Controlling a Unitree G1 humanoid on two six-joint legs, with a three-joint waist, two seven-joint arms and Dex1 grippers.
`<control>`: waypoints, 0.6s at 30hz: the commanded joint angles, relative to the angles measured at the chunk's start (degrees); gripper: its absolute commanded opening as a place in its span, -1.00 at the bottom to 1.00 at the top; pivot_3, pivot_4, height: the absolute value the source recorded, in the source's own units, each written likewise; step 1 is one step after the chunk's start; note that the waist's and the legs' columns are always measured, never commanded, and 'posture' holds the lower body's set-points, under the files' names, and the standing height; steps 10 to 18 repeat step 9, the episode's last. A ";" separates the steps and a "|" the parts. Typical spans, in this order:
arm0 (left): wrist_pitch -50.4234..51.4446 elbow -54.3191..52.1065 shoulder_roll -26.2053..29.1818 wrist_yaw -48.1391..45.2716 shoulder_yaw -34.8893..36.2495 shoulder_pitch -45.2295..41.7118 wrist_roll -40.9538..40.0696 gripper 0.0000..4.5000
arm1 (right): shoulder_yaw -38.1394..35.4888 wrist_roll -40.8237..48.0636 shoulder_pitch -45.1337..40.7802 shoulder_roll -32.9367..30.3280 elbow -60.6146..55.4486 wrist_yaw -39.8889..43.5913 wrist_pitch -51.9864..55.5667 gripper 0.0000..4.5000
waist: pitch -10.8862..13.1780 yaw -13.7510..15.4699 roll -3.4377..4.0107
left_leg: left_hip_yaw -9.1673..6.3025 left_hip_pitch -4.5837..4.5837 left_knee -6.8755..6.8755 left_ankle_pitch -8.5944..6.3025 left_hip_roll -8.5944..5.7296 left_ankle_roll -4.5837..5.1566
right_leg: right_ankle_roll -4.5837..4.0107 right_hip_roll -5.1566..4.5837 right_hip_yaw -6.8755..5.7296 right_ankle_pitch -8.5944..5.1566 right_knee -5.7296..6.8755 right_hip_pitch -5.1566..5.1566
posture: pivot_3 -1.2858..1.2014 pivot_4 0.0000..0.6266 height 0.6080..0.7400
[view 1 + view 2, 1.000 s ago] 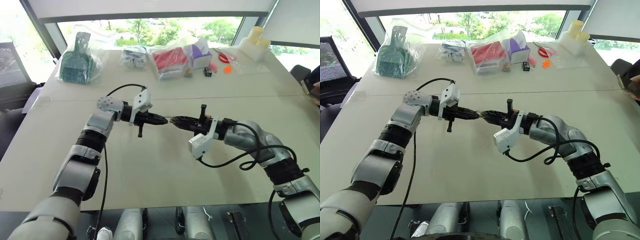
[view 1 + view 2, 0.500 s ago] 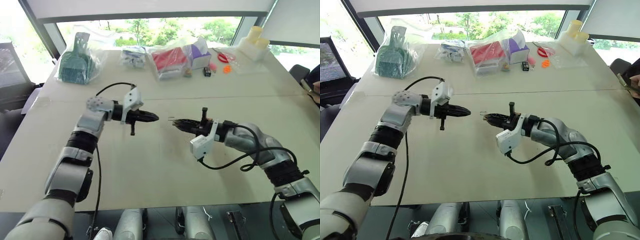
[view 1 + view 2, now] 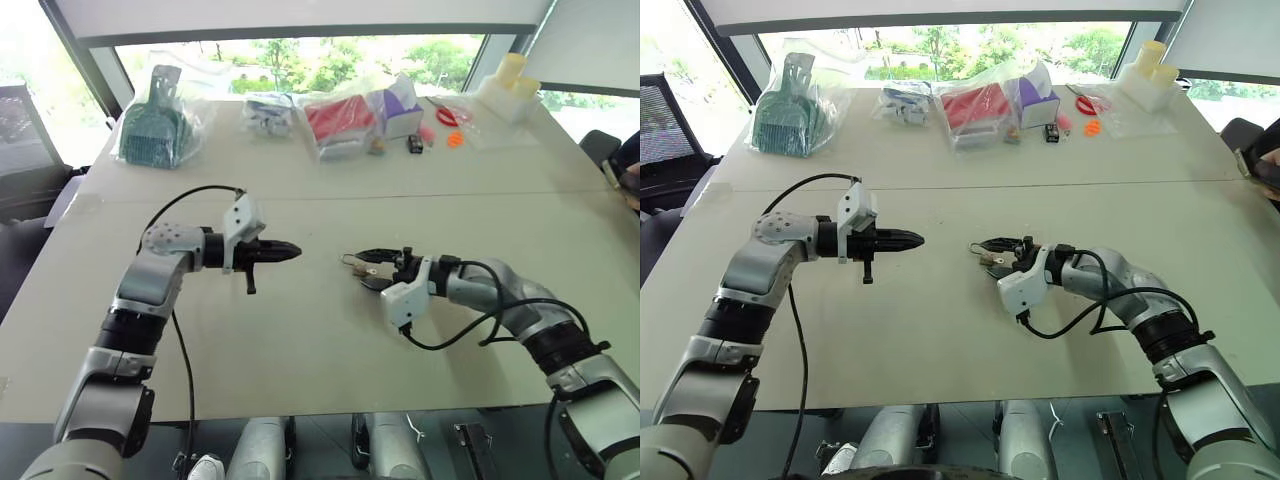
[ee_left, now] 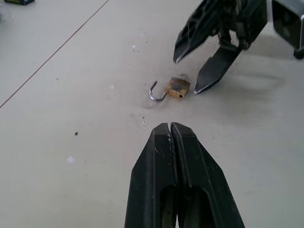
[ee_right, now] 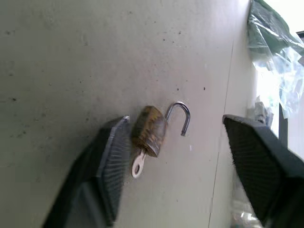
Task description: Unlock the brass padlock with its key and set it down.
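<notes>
- The brass padlock (image 5: 149, 130) is lying on the bench (image 3: 300, 330), shackle sprung, its key (image 5: 137, 167) in the body.
- The right pincer (image 5: 175, 161) is gaping wide around it, gripping nothing.
- The left pincer (image 4: 172, 135) is sitting closed and empty.
- Setting-down looks finished; next, the right pincer is needing only a clean lift away.

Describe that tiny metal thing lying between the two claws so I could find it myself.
On the big pale table, look just off the open right claw. There lies a small yellow-brass padlock, its silvery hooked shackle swung open and a little silvery key in its base.
</notes>
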 commanded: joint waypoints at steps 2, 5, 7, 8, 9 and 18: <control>-0.15 -3.26 1.00 0.56 0.83 -0.10 -1.26 -1.00 | -4.55 15.98 3.28 -2.26 -6.87 12.26 15.86 0.97 | 0.00 -0.10 0.00 | -0.02 0.27 0.00 -0.03 0.01 0.04 | -0.02 0.00 -0.04 -0.01 -0.11 0.28 | 0.03 -0.52 1.00; -0.01 -4.40 1.38 1.08 0.90 0.81 -1.34 -1.00 | -8.47 26.33 5.39 -3.69 -12.24 19.86 33.39 0.97 | 0.00 -0.18 0.00 | -0.01 0.45 -0.04 -0.05 0.07 0.07 | -0.03 -0.02 -0.01 -0.01 -0.11 0.42 | 0.03 -0.52 1.00; 1.11 -5.89 1.71 1.65 0.94 1.77 -1.58 -1.00 | -10.42 30.84 6.40 -4.87 -15.56 22.75 43.03 0.97 | 0.00 -0.17 0.02 | 0.00 0.46 -0.04 -0.05 0.12 0.07 | -0.03 -0.02 -0.01 -0.01 -0.08 0.42 | 0.03 -0.52 1.00; 1.64 -6.43 1.84 1.97 0.89 2.11 -1.64 -1.00 | -11.18 32.48 6.71 -5.26 -17.04 23.66 47.07 0.97 | 0.00 -0.16 0.02 | 0.00 0.47 -0.06 -0.05 0.18 0.07 | -0.03 -0.02 -0.01 -0.01 -0.07 0.41 | 0.03 -0.52 1.00; 1.87 -7.02 2.24 2.24 0.62 2.81 -1.28 -1.00 | -12.03 34.54 7.07 -5.63 -19.06 24.51 51.36 0.97 | 0.00 -0.16 0.02 | 0.00 0.47 -0.06 -0.05 0.22 0.07 | -0.02 -0.02 -0.01 -0.01 -0.07 0.40 | 0.03 -0.52 1.00; 1.87 -7.02 2.24 2.24 0.62 2.81 -1.28 -1.00 | -12.03 34.54 7.07 -5.63 -19.06 24.51 51.36 0.97 | 0.00 -0.16 0.02 | 0.00 0.47 -0.06 -0.05 0.22 0.07 | -0.02 -0.02 -0.01 -0.01 -0.07 0.40 | 0.03 -0.52 1.00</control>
